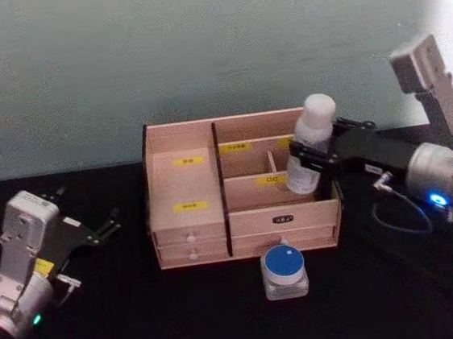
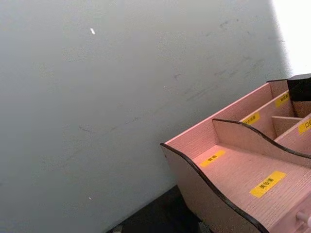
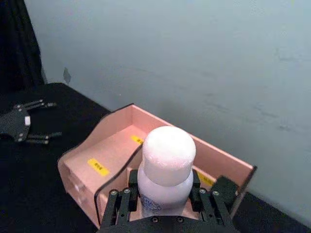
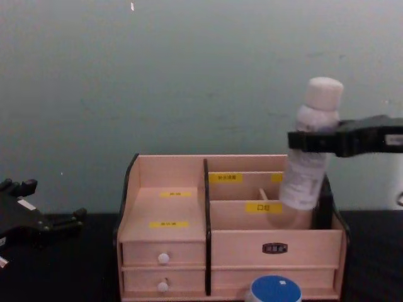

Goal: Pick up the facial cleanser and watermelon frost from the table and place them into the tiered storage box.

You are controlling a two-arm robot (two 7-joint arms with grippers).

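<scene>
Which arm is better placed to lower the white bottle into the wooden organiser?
Right: the right end effector grips the white bottle above the organiser; the left end effector rests open, off to its left.

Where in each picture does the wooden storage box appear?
Head view: tiered storage box at centre; right claw holds white bottle at its right side.
Left claw open, left of box.
Left wrist view: lower right corner.
Right wrist view: lower middle, beyond the bottle.
Chest view: lower centre.
Shared landmark: its yellow labels.
</scene>
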